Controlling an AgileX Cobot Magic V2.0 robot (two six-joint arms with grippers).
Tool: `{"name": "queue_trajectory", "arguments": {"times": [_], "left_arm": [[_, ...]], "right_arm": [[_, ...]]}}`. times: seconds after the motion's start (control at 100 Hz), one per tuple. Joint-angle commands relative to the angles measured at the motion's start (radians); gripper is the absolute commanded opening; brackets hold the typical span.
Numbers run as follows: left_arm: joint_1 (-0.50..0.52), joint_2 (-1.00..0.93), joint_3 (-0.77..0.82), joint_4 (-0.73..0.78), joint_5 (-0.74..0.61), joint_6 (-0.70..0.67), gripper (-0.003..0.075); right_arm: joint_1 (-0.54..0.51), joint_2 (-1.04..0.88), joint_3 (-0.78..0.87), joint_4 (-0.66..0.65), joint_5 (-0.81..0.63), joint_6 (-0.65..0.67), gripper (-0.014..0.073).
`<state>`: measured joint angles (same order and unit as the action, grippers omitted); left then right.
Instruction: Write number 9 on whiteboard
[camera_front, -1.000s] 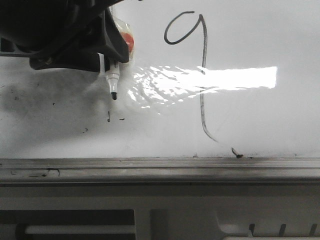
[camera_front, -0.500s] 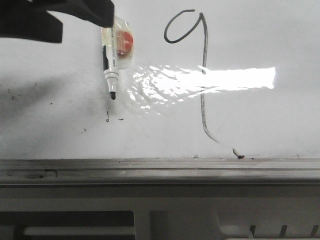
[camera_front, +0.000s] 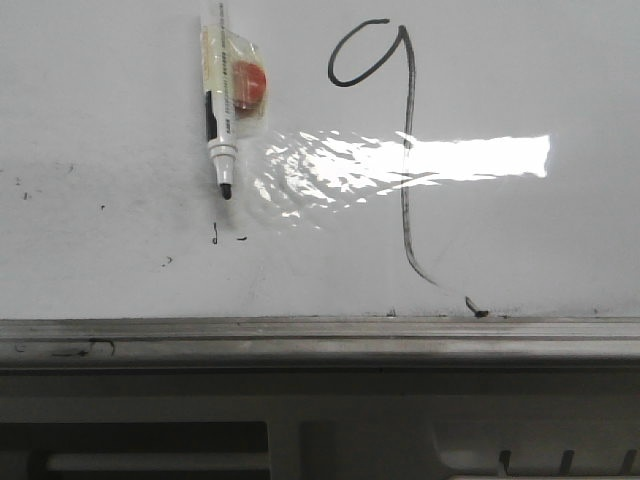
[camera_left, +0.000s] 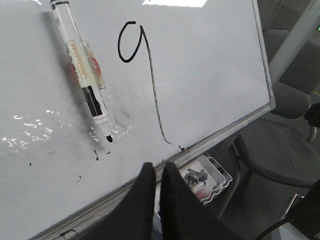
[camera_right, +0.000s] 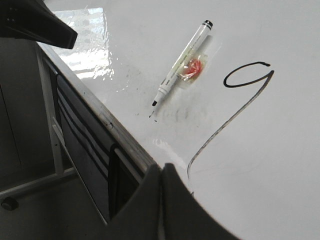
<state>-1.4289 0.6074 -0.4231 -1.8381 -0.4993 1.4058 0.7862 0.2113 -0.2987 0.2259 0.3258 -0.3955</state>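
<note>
Black ink forms the number 9 (camera_front: 400, 150) on the whiteboard (camera_front: 520, 240); the uncapped marker (camera_front: 221, 110) lies beside it, released, both claws (camera_left: 156, 172) (camera_right: 161, 175) closed and empty.

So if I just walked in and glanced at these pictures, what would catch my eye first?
Probably the number 9 drawn in black on the whiteboard, its long tail running down almost to the grey rail at the board's near edge. Next, the marker lying uncapped on the board to the left of the 9, with a red-and-clear tag stuck to its side. A bright streak of glare crosses the board between them.
</note>
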Motion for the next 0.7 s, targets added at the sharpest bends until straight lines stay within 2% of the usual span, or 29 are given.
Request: {"name": "queue_trajectory", "arguments": {"times": [0.0, 0.35, 0.41, 0.48, 0.57, 0.63, 0.69], "left_arm": [[-0.008, -0.002, -0.024, -0.023, 0.013, 0.003, -0.0018], [-0.008, -0.002, -0.021, -0.019, 0.013, 0.003, -0.0018], [-0.006, -0.004, -0.02, 0.026, -0.048, 0.012, -0.0018], [0.005, -0.006, -0.002, 0.16, -0.122, 0.013, -0.0018], [0.064, -0.028, 0.051, 0.489, -0.119, 0.013, -0.0018], [0.143, -0.049, 0.085, 0.651, -0.104, 0.003, -0.0018], [0.247, -0.079, 0.12, 0.73, -0.085, -0.055, -0.0018]], "right_arm": [[-0.007, 0.007, -0.024, -0.006, -0.072, -0.003, -0.0063], [-0.007, 0.007, -0.024, -0.006, -0.072, -0.003, -0.0066], [-0.007, 0.007, -0.024, -0.006, -0.072, -0.003, -0.0066], [-0.007, 0.007, -0.024, -0.006, -0.072, -0.003, -0.0066], [-0.007, 0.007, -0.024, -0.006, -0.072, -0.003, -0.0066], [-0.007, 0.007, -0.024, -0.006, -0.072, -0.003, -0.0066], [-0.007, 0.007, -0.024, -0.006, -0.072, -0.003, -0.0066]]}}
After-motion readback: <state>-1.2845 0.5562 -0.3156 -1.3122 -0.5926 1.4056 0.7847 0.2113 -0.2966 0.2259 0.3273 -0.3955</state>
